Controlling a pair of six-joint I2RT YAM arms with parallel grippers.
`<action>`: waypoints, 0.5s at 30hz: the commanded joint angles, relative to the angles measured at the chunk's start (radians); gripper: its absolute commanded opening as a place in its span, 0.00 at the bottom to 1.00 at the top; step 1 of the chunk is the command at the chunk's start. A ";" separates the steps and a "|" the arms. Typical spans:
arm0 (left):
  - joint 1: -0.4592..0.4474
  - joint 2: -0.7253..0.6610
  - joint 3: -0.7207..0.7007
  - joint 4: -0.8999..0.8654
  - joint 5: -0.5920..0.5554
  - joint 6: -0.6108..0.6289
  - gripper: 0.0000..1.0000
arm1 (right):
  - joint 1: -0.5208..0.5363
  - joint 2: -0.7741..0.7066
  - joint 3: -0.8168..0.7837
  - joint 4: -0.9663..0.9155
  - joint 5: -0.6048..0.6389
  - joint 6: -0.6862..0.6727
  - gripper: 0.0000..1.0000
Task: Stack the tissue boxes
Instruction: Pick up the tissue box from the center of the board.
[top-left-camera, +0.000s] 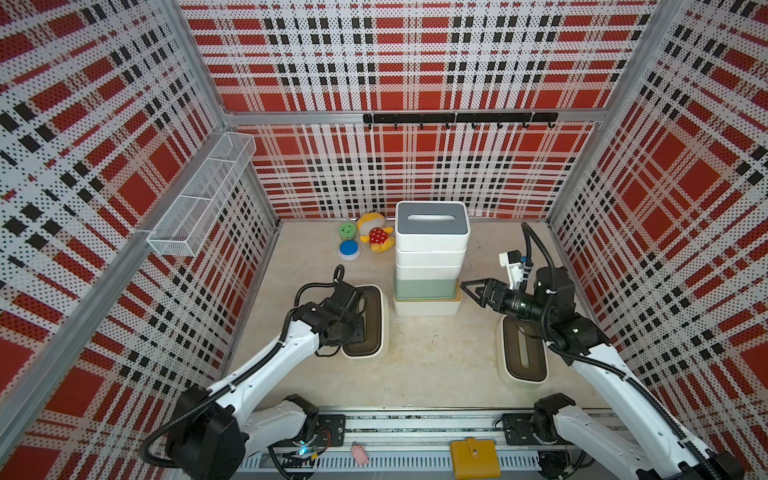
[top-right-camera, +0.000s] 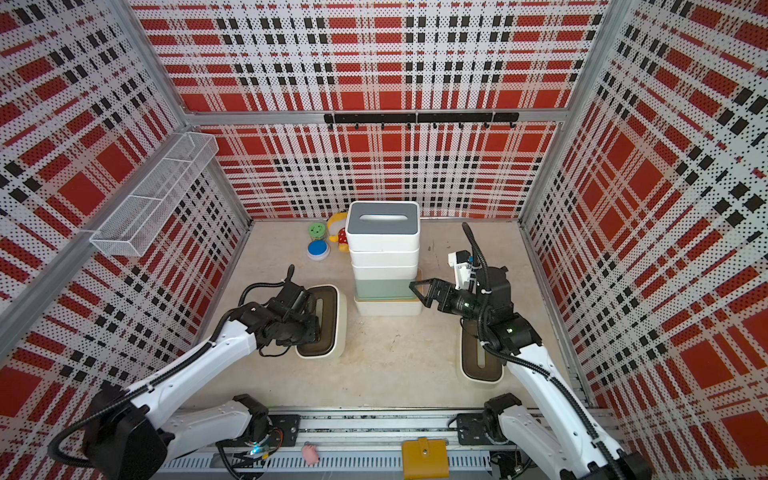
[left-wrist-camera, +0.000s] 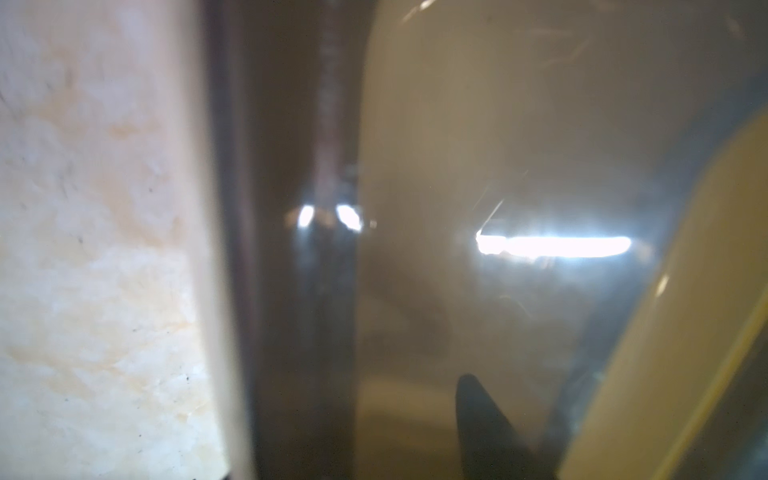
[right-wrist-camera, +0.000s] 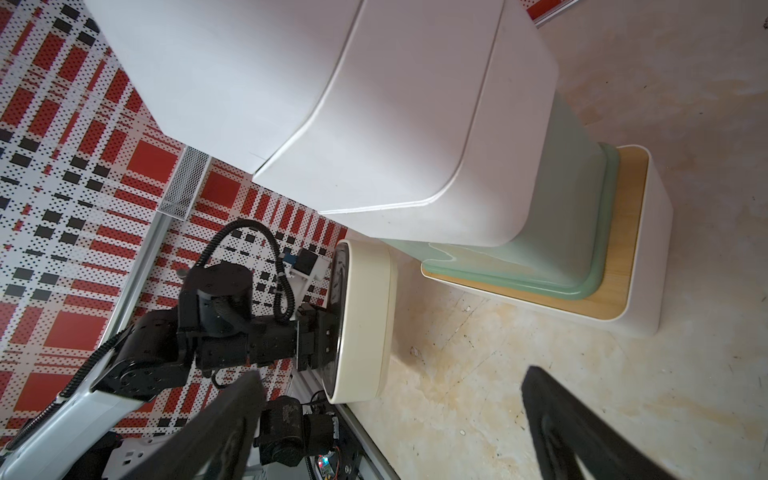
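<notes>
I see a stack (top-left-camera: 430, 249) of five boxes in the middle: a bamboo-lidded one at the base, then green, then three white, with a grey lid on top. The left box (top-left-camera: 384, 320) and right box (top-left-camera: 521, 361), both brown-lidded, are on either side. My left gripper (top-left-camera: 355, 307) is down on the left box's lid; its jaws are not shut together, but I cannot tell how far apart they stand or whether they grip the box. My right gripper (top-left-camera: 471, 293) hangs spread wide and empty, beside the stack, well above its base.
</notes>
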 joint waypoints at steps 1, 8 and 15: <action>-0.038 -0.068 0.075 -0.016 0.021 0.088 0.48 | 0.007 -0.010 0.030 0.027 -0.004 -0.020 1.00; -0.117 -0.117 0.140 -0.055 0.026 0.212 0.49 | 0.020 -0.027 0.029 0.020 -0.019 0.000 1.00; -0.228 -0.074 0.196 -0.068 0.019 0.254 0.48 | 0.038 -0.051 0.025 0.007 -0.047 0.048 1.00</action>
